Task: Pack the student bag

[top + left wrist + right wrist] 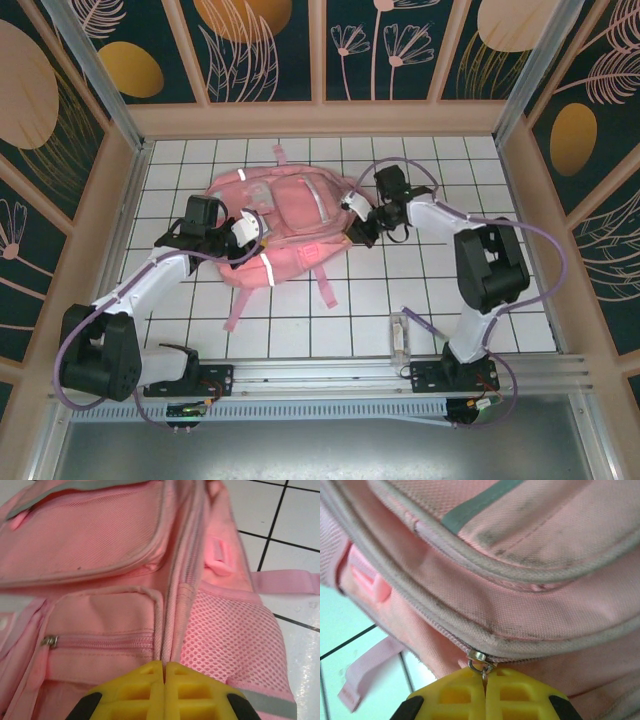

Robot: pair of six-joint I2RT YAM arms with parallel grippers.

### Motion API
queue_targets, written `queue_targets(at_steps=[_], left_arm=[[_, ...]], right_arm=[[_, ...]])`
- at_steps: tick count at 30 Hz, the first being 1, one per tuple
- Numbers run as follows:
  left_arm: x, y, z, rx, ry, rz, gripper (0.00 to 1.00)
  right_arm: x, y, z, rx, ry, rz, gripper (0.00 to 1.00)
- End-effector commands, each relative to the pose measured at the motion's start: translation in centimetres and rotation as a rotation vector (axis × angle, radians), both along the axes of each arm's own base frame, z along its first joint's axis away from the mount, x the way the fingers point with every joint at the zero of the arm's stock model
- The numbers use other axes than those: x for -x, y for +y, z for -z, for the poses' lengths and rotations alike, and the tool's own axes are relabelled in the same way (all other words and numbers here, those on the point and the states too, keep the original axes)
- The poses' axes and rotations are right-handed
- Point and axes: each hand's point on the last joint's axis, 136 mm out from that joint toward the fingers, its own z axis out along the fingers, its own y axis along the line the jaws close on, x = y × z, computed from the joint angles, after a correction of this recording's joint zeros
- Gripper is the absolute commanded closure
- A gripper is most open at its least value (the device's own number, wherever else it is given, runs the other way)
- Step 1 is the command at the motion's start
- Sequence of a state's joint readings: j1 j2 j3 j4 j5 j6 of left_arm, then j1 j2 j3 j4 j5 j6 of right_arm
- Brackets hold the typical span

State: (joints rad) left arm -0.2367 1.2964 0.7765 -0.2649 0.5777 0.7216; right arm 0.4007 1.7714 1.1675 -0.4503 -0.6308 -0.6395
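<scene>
The student bag (290, 215), pink with silvery strips, lies flat mid-table. My left gripper (250, 228) is at the bag's left side. In the left wrist view its yellow fingers (145, 687) are shut, over a raised pink seam ridge (167, 630) between a zippered front pocket (100, 642) and a mesh side pocket (225, 645). My right gripper (358, 228) is at the bag's right edge. Its jaws (485, 677) are shut on the small metal zipper pull (479, 656) of a closed zipper line.
A clear plastic case (402, 335) lies near the right arm's base. Loose pink straps (327, 288) trail from the bag toward the front. Wooden walls (130, 190) enclose the white tiled table on three sides.
</scene>
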Motion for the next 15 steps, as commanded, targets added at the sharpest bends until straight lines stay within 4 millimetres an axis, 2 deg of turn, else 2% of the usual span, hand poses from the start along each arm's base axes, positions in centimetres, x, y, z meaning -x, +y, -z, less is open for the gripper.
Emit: queue_targets(at_steps=[1,3,6,7,9,10,12,15], left_arm=[[-3.9,1.4,-1.0,-0.06,-0.094,-0.094,1.0],[-6.5,2.3,-1.4,-0.08,-0.122,-0.201,1.0],[-11.4,5.4,-2.1,-0.086,-0.107,-0.516,1.0],[-13.0,6.1,-2.8,-0.065,-0.079,-0.621,0.91],[-14.8,6.9,-3.4,-0.007,0.026,-0.791,0.68],[-15.0,6.9,-3.0,0.014,0.101,-0.843,0.6],[-14.5,6.3,-2.6,0.064,0.23,-0.897,0.54],[-11.5,5.0,-1.8,0.14,0.43,-0.92,0.49]], right_arm=[[3.3,-0.5,-0.3,-0.015,0.055,-0.008,1.0],[4.8,0.0,-0.2,-0.011,0.059,-0.028,1.0],[6.5,1.3,0.1,-0.012,0.065,-0.05,1.0],[6.8,2.0,0.0,-0.026,0.065,-0.055,1.0],[7.0,3.7,-0.3,-0.071,0.052,-0.059,1.0],[7.1,4.9,-0.5,-0.096,0.044,-0.06,1.0],[6.9,6.8,-1.0,-0.138,0.02,-0.044,1.0],[6.5,9.6,-1.7,-0.199,-0.019,-0.025,1.0]])
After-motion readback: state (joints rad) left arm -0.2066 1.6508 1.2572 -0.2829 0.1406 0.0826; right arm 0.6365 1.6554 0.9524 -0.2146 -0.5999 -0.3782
